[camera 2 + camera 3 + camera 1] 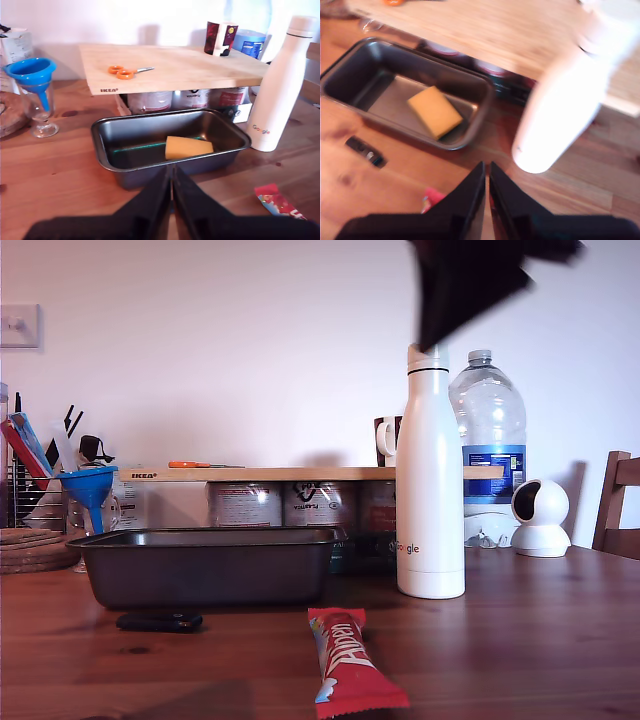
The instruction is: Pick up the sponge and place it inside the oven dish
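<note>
Yellow sponge (188,147) is lying inside the dish (107,150), ahead of both empty grippers (172,192) (486,187), jaws together; each is best lifting clear without nudging the bottle (560,105).

my first claw (172,192): jaws together, empty | my second claw (486,192): jaws together, empty
</note>
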Robot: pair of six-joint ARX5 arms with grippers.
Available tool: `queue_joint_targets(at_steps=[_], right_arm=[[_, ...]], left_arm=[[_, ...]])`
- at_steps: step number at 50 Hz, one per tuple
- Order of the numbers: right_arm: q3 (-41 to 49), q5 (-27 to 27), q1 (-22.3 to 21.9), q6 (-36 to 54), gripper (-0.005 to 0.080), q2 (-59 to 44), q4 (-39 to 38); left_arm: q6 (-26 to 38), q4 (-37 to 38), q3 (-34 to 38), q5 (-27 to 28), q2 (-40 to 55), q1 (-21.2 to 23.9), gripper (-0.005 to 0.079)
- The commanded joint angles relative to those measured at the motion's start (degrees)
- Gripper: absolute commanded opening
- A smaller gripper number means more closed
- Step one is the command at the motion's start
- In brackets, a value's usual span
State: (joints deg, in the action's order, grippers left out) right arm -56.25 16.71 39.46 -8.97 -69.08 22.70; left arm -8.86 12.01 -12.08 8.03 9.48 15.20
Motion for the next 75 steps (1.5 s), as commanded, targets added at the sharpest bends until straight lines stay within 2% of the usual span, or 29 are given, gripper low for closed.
queue_joint_targets(at_steps=[1, 20, 28, 44, 55, 61, 75], right_arm=[[4.1, -1.1, -3.4, -0.3, 0.0005, 2.3, -3.3], [20.7, -13.8, -22.4, 0.0, 0.0005, 9.1, -19.8], [26.9, -15.3, -27.2, 0.0, 0.0005, 10.4, -25.4], [43.3, -17.4, -28.5, 0.3, 0.0005, 20.8, -35.6], [48.9, -17.3, -28.5, 2.1, 0.0005, 30.6, -34.7], [49.2, -17.8, -28.1, 3.6, 0.0005, 36.6, -29.7], [49.2, -18.3, -25.0, 5.2, 0.0005, 51.1, -28.2]], left_arm=[[-0.4, -0.3, 1.0, -0.7, 0.2, -0.4, -0.0024], [-0.8, -0.5, 1.1, -1.0, 0.2, -2.0, -0.0024], [-1.4, -0.4, 1.1, -0.9, 0.2, -2.0, -0.0024], [-1.7, 0.0, 1.1, -1.0, 0.2, -2.0, -0.0024], [-1.6, 0.0, 1.1, -1.0, 0.2, -2.0, -0.0024], [-1.2, 0.0, 1.1, -1.2, 0.2, -2.0, -0.0024], [-2.1, 5.5, 1.1, -1.0, 0.2, -2.0, -0.0024]])
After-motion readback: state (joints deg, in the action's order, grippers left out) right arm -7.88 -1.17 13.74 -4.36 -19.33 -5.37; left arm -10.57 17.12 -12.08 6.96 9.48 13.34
